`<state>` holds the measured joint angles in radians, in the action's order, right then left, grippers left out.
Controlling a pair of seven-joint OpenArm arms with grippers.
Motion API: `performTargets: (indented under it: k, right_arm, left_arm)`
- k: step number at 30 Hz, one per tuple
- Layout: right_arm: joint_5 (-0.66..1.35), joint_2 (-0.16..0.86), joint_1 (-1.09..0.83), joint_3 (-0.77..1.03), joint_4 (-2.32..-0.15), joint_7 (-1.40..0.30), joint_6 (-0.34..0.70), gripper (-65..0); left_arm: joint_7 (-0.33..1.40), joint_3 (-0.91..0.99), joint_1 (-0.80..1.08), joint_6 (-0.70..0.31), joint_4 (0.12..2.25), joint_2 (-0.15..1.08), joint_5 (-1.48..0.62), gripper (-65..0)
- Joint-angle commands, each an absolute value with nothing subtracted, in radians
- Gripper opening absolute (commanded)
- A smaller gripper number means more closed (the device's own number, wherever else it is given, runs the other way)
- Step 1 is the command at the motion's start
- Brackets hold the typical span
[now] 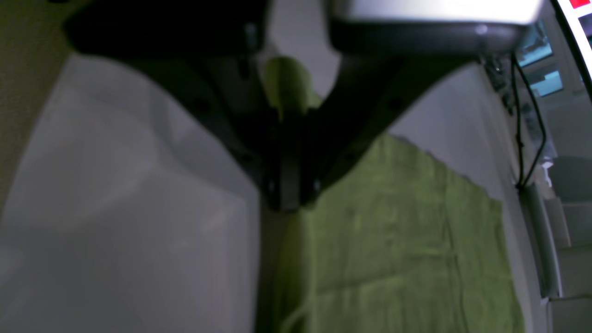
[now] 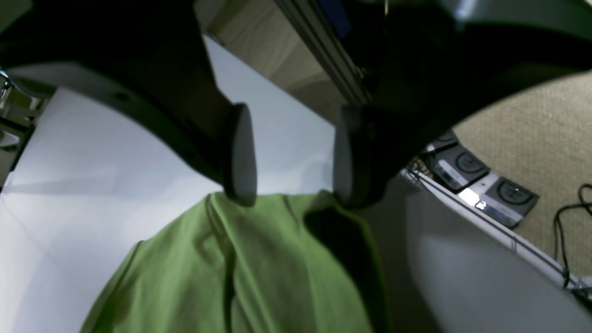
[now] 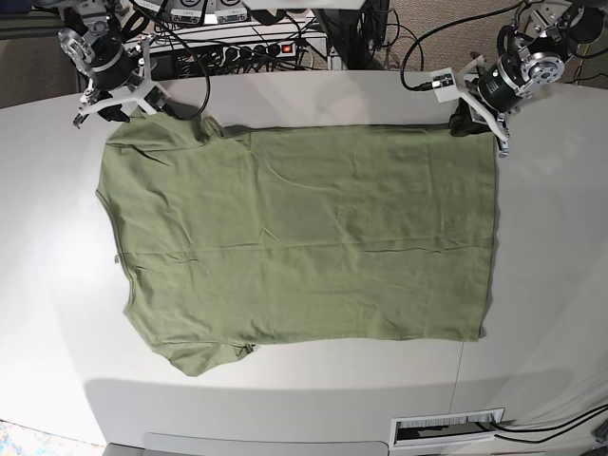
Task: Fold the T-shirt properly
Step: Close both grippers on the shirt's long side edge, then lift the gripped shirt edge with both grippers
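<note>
The olive-green T-shirt [image 3: 304, 237] lies spread flat on the white table [image 3: 551, 237], with its sleeves at the left and its hem at the right. My left gripper [image 3: 473, 116] is at the shirt's far right hem corner. In the left wrist view it [image 1: 289, 199] is shut on a pinch of the green fabric [image 1: 393, 240]. My right gripper [image 3: 123, 106] is at the far left sleeve. In the right wrist view it [image 2: 293, 196] is open, with both fingertips [image 2: 240, 185] down at the edge of the shirt [image 2: 259, 277] and nothing between them.
A power strip and cables [image 3: 256, 47] run along the table's back edge. A slot [image 3: 446, 427] sits in the front edge. Carpet and small devices [image 2: 481, 185] lie on the floor beside the table.
</note>
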<state>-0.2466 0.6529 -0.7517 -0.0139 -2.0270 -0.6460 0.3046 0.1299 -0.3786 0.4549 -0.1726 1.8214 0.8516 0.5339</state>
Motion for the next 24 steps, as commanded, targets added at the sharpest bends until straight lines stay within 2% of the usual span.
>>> performTargets:
  k: [1, 5, 9, 13, 24]
  right_arm:
    - [-0.25, 0.664, -0.746, -0.018, -2.033, -0.631, 0.296, -36.5]
    - [-0.25, 0.661, -0.71, -0.045, -2.014, -0.627, 0.296, -41.4]
    - [-0.25, 0.656, -0.695, -0.068, -2.002, -0.627, 0.296, -49.3]
    - [-0.251, 0.657, -0.696, -0.071, -2.003, -0.633, 0.296, -64.4]
    - [-0.25, 0.657, -0.722, -0.071, -2.065, -0.746, 0.295, -65.0]
  left_arm:
    - [0.157, -0.384, 0.465, -0.229, 1.814, 0.865, 0.524, -65.0]
    - [0.157, -0.384, 0.466, -0.229, 1.815, 0.865, 0.524, -65.0]
    - [0.157, -0.384, 0.466, -0.229, 1.815, 0.865, 0.524, -65.0]
    - [0.157, -0.384, 0.466, -0.229, 1.815, 0.865, 0.524, -65.0]
    - [0.174, -0.384, 0.543, -0.23, 1.863, 0.905, 0.529, -65.0]
